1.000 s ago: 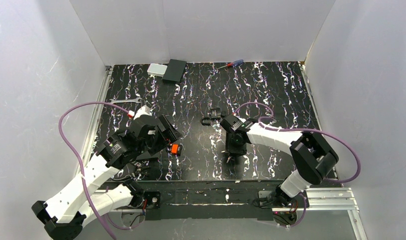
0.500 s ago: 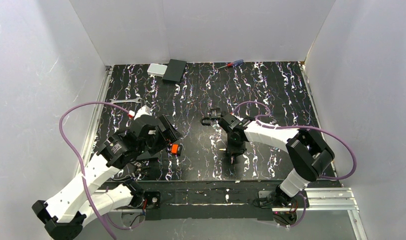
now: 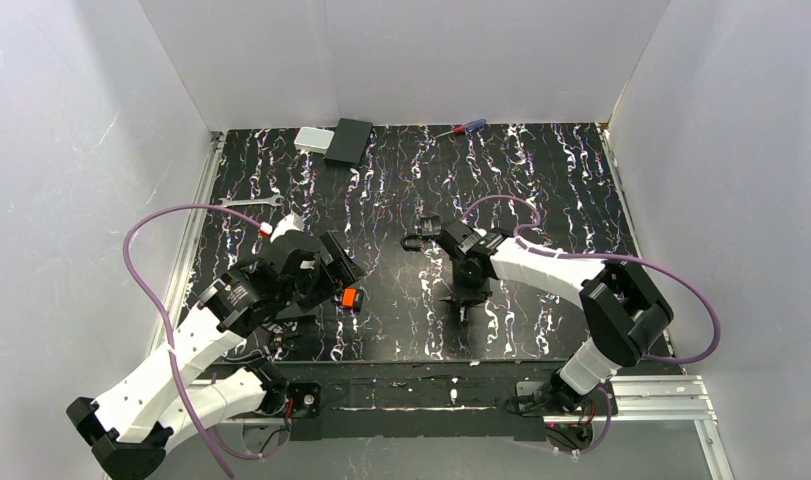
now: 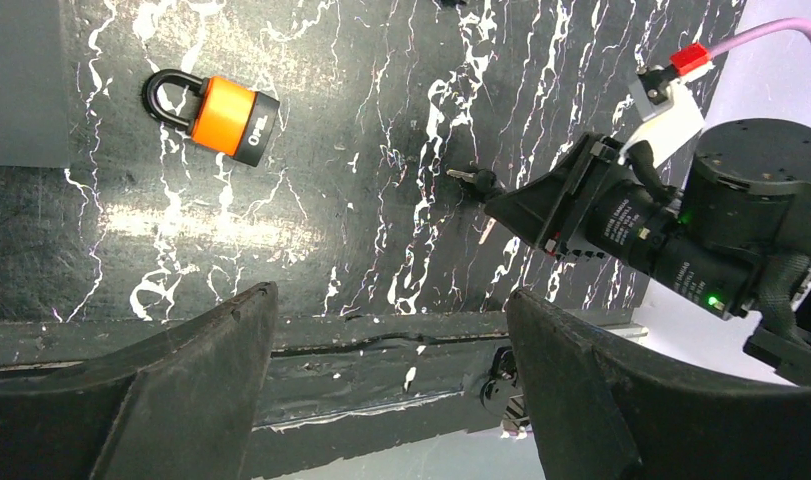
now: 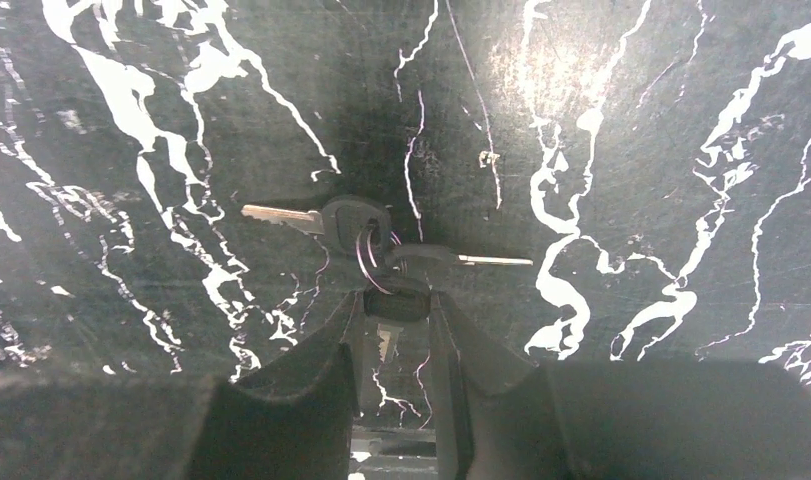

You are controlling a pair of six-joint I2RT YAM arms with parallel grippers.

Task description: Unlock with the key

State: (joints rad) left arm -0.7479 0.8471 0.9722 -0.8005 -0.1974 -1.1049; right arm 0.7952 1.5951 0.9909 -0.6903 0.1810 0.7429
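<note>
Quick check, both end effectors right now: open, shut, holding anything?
Left end effector: open, holding nothing.
Right end effector: closed on the key, at its dark head.

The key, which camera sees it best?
The right wrist view: the key is close up, on a ring with two other keys, its dark head pinched by the right gripper. The left wrist view shows it small beside that gripper's tip. From the top view it is too tiny to make out.
</note>
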